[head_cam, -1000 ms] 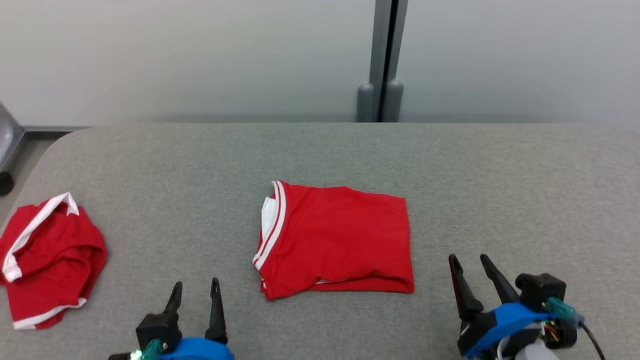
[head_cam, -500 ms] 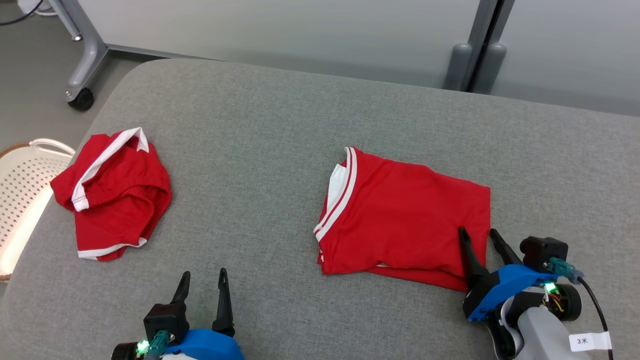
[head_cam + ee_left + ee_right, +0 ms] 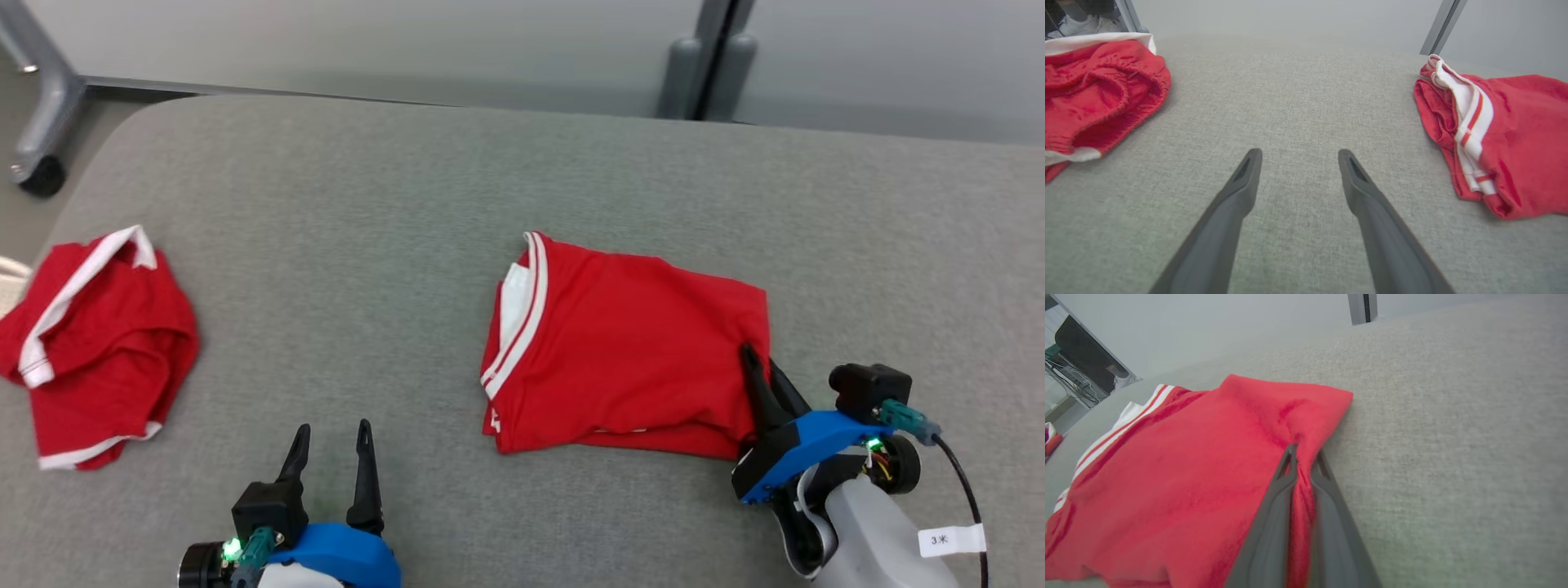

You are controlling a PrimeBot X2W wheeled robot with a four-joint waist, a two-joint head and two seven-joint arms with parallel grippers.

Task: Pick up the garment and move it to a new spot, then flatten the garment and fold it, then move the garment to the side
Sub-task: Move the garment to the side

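Right wrist view is showing the right gripper (image 3: 1304, 454) pinching the right edge of the folded garment (image 3: 1180, 465) lying mid-table (image 3: 326, 245); the left gripper (image 3: 331, 437) is hovering wide open. Likely the moving-aside step is beginning, calling for a gentle sideways drag.

The head camera looks down on the grey felt table (image 3: 326, 204). Both wrist cameras skim low, facing far; all three share the folded red cloth garment (image 3: 620, 351).
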